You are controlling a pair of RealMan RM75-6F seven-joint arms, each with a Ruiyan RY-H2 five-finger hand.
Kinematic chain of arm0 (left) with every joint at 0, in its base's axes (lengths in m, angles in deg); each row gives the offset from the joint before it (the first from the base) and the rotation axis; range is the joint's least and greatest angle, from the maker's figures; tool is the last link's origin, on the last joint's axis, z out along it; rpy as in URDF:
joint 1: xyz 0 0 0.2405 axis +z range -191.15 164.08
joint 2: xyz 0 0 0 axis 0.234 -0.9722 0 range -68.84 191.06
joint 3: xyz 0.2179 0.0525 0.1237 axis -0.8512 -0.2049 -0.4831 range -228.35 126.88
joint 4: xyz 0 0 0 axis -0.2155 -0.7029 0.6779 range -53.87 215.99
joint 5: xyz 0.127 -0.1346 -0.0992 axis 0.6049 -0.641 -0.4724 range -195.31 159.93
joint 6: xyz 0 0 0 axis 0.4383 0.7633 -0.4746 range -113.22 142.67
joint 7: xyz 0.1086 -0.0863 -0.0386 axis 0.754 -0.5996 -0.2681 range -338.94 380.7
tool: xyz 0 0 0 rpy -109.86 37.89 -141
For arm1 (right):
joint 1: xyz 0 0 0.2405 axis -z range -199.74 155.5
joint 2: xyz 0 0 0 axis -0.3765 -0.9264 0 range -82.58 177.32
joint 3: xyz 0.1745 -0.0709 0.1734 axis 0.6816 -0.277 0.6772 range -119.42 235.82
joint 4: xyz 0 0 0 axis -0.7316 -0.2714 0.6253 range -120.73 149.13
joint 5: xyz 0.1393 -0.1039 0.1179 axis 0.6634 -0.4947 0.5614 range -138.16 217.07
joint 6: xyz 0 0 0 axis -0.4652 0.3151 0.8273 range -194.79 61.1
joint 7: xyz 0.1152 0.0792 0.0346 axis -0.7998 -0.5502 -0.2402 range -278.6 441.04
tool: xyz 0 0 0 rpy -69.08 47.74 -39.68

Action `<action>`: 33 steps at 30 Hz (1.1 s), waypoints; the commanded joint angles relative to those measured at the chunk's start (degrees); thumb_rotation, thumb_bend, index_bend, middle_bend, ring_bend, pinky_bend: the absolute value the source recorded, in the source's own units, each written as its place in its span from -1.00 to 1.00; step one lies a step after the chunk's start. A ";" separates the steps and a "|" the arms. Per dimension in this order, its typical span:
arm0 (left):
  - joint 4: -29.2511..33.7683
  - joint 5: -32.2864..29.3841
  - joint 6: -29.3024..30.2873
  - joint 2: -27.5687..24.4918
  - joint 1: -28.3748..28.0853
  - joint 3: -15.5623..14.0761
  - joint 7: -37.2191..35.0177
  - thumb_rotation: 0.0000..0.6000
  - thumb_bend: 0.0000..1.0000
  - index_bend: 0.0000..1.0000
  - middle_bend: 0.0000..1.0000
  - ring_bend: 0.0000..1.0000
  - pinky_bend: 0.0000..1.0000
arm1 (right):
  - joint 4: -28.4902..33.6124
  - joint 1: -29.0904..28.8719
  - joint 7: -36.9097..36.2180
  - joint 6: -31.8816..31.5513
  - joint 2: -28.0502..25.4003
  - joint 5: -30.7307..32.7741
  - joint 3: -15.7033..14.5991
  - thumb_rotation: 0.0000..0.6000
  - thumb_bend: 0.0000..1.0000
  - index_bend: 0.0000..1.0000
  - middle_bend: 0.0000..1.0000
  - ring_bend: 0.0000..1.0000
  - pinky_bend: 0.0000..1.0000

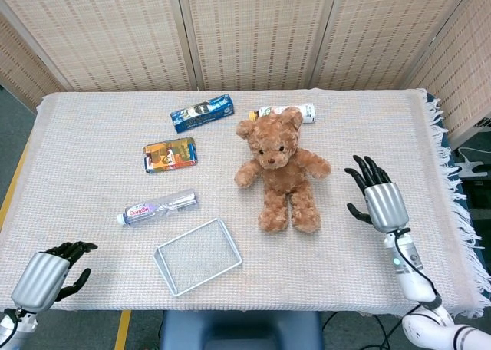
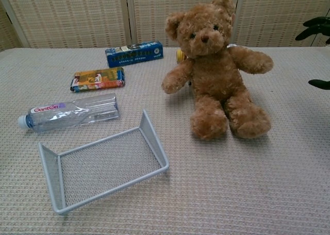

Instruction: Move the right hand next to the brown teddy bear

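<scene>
Teddy bear [image 1: 279, 168], brown and seated upright near the middle of the cloth-covered table [image 1: 368, 127], faces my head camera with its arms spread and its legs stretched toward the near edge. My right hand [image 1: 375, 196] hangs above the cloth on the bear's right-hand side as I see it, level with the bear's legs and near them, with a strip of bare cloth between; its dark fingers [image 1: 364, 169] are spread and point toward the far screens, and it holds nothing. From the chest camera only the tips of that hand [image 2: 315, 28] show at the frame's edge, beyond the bear's outstretched arm.

My left hand [image 1: 47, 275] sits at the near corner of the table, well apart from the bear, past the wire basket; its fingers are loosely curled and apart, and nothing is in them.

A white bottle with a yellow cap [image 1: 285, 112] lies on its side just behind the bear's head. On the bear's other side lie a blue packet [image 1: 202, 112], an orange packet [image 1: 169, 153] and a clear water bottle [image 1: 157, 206] on its side. An empty wire mesh basket [image 1: 198, 255] stands nearer my edge than the bear's feet, beside the water bottle.
</scene>
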 commanded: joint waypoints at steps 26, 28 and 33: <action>0.58 0.33 0.75 -0.69 0.59 -0.78 0.32 1.00 -0.23 -0.34 -0.23 -0.21 0.31 | -42.45 -16.62 -5.22 4.16 26.99 3.07 4.28 1.00 -0.60 -0.40 -0.91 -1.00 -0.43; 0.77 0.22 0.51 -0.81 0.53 -0.87 0.05 1.00 -0.23 -0.34 -0.23 -0.21 0.31 | -45.50 -17.51 -6.55 4.50 28.52 3.47 4.49 1.00 -0.58 -0.38 -0.91 -1.00 -0.42; 0.72 0.85 0.74 -0.86 0.54 -1.06 0.12 1.00 -0.23 -0.33 -0.23 -0.21 0.31 | -50.89 -18.88 -9.14 4.21 31.25 3.60 4.21 1.00 -0.54 -0.27 -0.82 -1.00 -0.38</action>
